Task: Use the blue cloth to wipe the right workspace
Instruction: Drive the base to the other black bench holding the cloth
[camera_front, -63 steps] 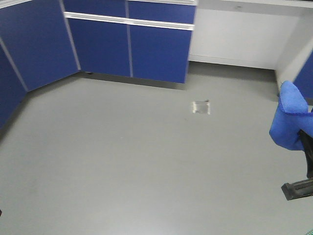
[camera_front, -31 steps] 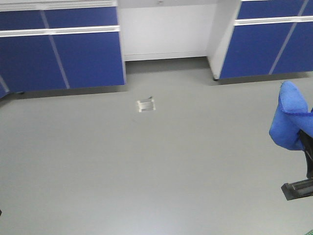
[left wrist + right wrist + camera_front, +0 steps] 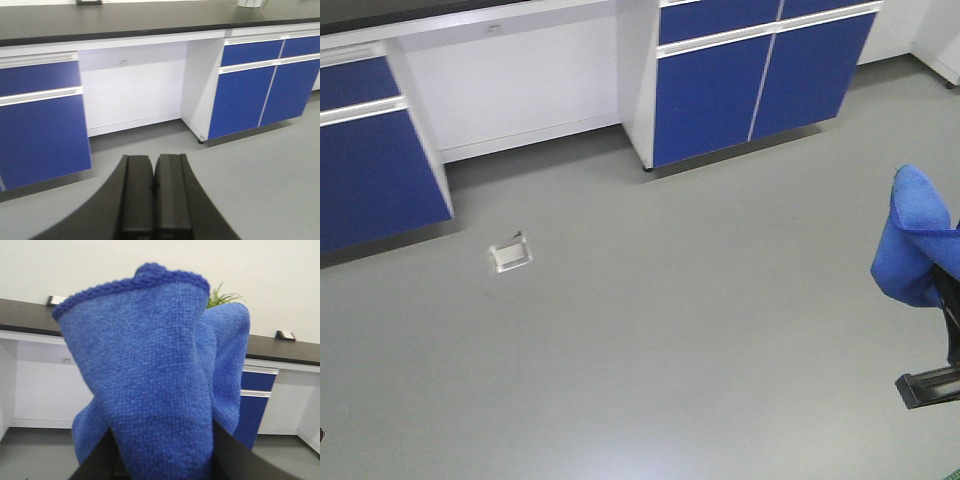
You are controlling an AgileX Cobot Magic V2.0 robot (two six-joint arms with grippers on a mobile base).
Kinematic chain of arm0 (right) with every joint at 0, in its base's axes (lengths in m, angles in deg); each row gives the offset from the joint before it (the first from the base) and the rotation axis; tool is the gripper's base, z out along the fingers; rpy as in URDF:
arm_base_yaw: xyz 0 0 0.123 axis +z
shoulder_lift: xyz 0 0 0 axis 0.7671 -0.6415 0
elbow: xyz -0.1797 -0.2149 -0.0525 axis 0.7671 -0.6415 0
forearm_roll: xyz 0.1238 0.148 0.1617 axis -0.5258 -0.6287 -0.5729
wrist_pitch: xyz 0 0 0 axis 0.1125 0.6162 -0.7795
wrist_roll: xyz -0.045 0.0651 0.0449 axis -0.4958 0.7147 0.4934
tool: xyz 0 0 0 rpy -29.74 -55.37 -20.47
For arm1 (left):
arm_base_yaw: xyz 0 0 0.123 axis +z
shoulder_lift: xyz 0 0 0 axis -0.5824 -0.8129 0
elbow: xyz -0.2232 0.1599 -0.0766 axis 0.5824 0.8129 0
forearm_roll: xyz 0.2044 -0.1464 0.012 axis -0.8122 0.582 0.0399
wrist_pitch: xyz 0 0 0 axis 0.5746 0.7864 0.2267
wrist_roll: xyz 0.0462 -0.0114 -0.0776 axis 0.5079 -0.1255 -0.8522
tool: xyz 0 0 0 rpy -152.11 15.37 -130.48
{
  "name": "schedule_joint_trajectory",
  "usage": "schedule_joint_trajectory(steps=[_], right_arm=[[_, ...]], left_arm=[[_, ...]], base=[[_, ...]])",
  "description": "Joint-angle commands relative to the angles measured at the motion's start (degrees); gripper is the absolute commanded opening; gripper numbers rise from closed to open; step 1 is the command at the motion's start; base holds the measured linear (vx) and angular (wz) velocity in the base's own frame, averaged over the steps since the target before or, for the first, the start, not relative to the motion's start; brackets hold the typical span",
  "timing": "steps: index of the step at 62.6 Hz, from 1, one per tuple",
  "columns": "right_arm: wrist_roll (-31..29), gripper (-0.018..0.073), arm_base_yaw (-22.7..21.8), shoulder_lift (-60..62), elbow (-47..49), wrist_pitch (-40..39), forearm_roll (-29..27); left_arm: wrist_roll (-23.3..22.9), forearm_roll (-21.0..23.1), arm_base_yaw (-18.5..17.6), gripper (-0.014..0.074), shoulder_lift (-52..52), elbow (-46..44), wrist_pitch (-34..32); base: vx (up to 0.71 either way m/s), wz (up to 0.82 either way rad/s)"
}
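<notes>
Left gripper (image 3: pixel 154 161) pressed together on nothing, base cut off at the lower edge. Farther right, blue cloth (image 3: pixel 150 380) bunched upright, pinched by the right gripper (image 3: pixel 949 297) (fingers mostly buried under fabric), well apart from the black benchtop (image 3: pixel 20 315) behind.

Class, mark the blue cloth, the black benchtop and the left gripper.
blue cloth (image 3: pixel 145 380): right wrist view, front fold.
black benchtop (image 3: pixel 130 20): left wrist view, bare top.
left gripper (image 3: pixel 154 162): left wrist view, seam between shut fingertips.
</notes>
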Motion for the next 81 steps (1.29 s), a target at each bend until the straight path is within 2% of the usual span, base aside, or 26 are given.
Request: schedule_joint_trajectory(steps=[1, 25, 81], right_arm=[[-0.39, -0.0003, 0.04, -0.35, -1.13, -4.92, 0.36], [-0.39, -0.0003, 0.04, -0.35, -1.13, -4.92, 0.36], [-0.39, -0.0003, 0.04, -0.35, -1.13, -4.92, 0.36]], left_arm=[[-0.49, -0.06, -0.25, -0.0006, 0.90, 1.74, -4.91], [-0.49, -0.06, -0.25, -0.0006, 0.90, 1.74, -4.91], [-0.49, -0.06, -0.25, -0.0006, 0.90, 1.74, -4.91]], base=[[0.27, -0.34], [0.32, -0.14], [0.41, 0.12]])
